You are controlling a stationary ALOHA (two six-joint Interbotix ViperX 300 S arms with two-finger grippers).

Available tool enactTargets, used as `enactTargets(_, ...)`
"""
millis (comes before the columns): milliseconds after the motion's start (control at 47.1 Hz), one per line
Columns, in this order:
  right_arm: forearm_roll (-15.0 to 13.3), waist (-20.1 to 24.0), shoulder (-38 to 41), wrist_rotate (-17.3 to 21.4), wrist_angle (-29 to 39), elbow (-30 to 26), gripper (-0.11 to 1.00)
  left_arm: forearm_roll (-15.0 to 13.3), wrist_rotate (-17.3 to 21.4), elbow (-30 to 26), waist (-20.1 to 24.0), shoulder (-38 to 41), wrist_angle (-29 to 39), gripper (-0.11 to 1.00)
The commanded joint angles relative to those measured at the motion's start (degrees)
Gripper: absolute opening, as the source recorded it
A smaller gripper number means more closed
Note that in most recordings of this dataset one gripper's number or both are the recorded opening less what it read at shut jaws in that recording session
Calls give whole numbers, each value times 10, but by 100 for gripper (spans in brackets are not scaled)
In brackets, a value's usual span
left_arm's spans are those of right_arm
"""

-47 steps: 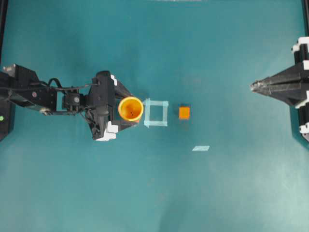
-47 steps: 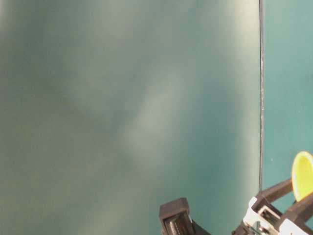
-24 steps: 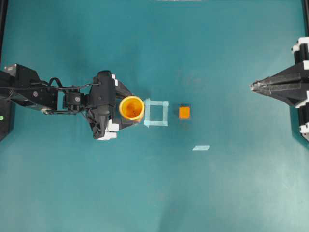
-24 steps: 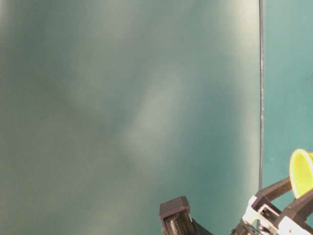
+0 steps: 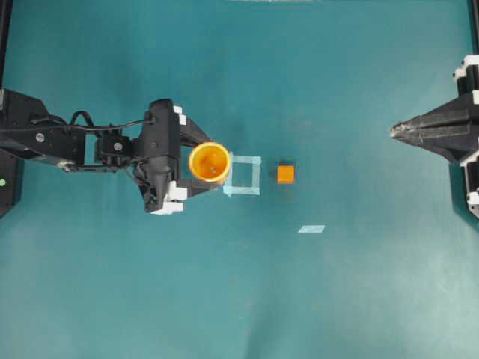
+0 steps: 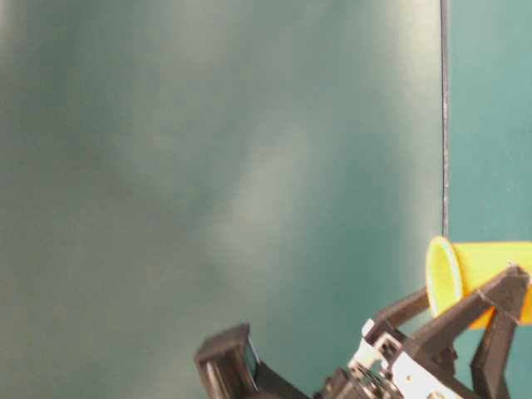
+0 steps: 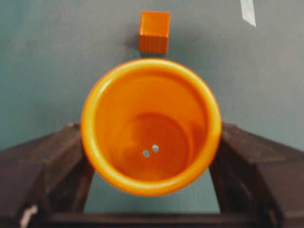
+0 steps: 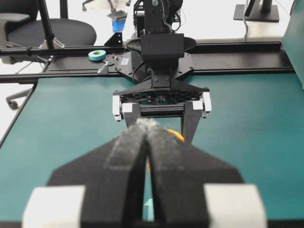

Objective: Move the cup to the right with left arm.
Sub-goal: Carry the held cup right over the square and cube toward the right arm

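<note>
The yellow-orange cup (image 5: 209, 162) sits between the fingers of my left gripper (image 5: 212, 164), which is shut on it. It is upright and raised off the teal table (image 5: 239, 299), just left of a tape square (image 5: 242, 158). In the left wrist view I look down into the cup (image 7: 151, 126), with a black finger on each side of its wall. In the table-level view the cup (image 6: 486, 274) is in the fingers. My right gripper (image 5: 392, 132) rests at the table's right edge, jaws together with nothing in them (image 8: 148, 126).
A small orange cube (image 5: 285, 174) lies just right of the tape square, ahead of the cup in the left wrist view (image 7: 154, 31). A loose tape strip (image 5: 311, 229) lies nearer the front. Black rails border the table's left and right edges.
The left gripper has lifted the cup off the table and carried it a little to the right, toward the tape square. The right arm has not moved.
</note>
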Motion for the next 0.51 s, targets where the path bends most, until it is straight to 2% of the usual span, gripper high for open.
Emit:
enactTargets(0, 7, 1, 2, -1, -3, -18, -1, 1, -1, -33, -5, -9, 23, 69)
enactTargets(488, 20, 0, -14, -1, 20, -24, -1, 2, 4, -182, -17, 62, 88, 69)
